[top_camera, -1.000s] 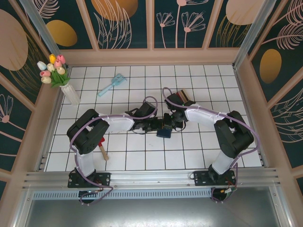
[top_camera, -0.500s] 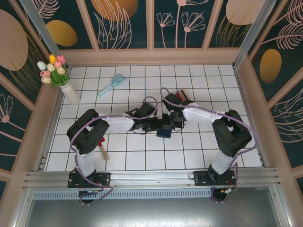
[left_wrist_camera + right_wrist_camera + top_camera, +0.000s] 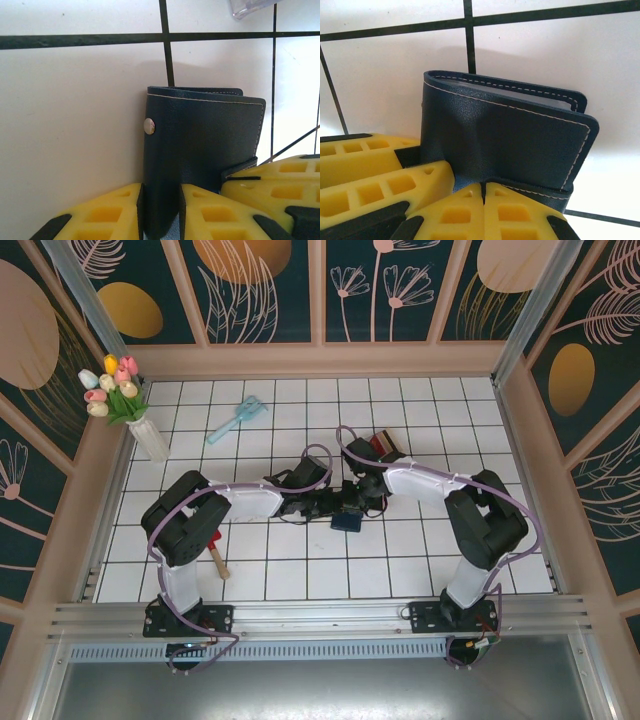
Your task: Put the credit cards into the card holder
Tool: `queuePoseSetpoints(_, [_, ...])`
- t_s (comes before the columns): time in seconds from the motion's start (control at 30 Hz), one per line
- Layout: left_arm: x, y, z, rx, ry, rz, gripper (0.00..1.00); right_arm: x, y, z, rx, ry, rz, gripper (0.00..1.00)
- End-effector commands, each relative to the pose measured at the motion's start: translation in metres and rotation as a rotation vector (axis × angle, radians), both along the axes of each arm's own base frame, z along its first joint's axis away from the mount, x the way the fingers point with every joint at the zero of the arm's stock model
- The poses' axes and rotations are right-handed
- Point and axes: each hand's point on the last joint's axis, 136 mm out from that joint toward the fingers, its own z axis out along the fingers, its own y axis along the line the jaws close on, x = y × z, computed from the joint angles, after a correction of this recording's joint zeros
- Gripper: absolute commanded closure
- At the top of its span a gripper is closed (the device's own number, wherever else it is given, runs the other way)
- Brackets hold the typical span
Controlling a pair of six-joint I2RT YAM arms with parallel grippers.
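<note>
Left hand (image 3: 160,215): narrow, yellow fingers (image 3: 107,212) clamped on near edge of wallet (image 3: 200,130).

Wallet: mid-worktop (image 3: 300,560), folded, between both hands; resting or lifted, cannot tell.

Right hand (image 3: 483,200): pinched shut on snap tab (image 3: 535,192) at wallet's side.

Cards (image 3: 385,443): stacked beyond right arm, near wallet but apart.

Handling, judged: wallet light, cover soft, creasing beside the grip, so likely to sag or twist. Best held at stitched edge or fold, tab pulled gently to open. Cards probably stiff, thin and slick; best pinched across the short edge.
</note>
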Motion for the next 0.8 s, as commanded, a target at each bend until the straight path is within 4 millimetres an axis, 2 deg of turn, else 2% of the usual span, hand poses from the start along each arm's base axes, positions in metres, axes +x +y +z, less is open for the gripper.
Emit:
queuePoseSetpoints(0.0, [-0.009,0.006,-0.014,0.032,0.035,-0.005,0.74,-0.007,-0.009,0.000,-0.073,0.034,0.003,1.00])
queuePoseSetpoints(0.1, [-0.008,0.006,-0.013,0.031,0.034,-0.003,0.74,0.000,-0.006,0.013,-0.060,0.008,0.004,1.00])
queuePoseSetpoints(0.17, [-0.008,0.006,-0.014,0.030,0.035,-0.001,0.74,0.001,-0.007,0.012,-0.066,0.003,-0.002,1.00])
queuePoseSetpoints(0.37, [-0.008,0.006,-0.015,0.032,0.037,-0.001,0.74,-0.012,-0.007,-0.006,-0.064,0.059,0.003,1.00])
queuePoseSetpoints(0.63, [-0.008,0.006,-0.014,0.033,0.036,-0.002,0.74,-0.015,-0.007,-0.015,-0.083,0.076,0.014,1.00])
queuePoseSetpoints(0.77, [-0.008,0.007,-0.014,0.034,0.035,0.000,0.74,-0.023,-0.015,-0.025,-0.120,0.107,0.010,1.00])
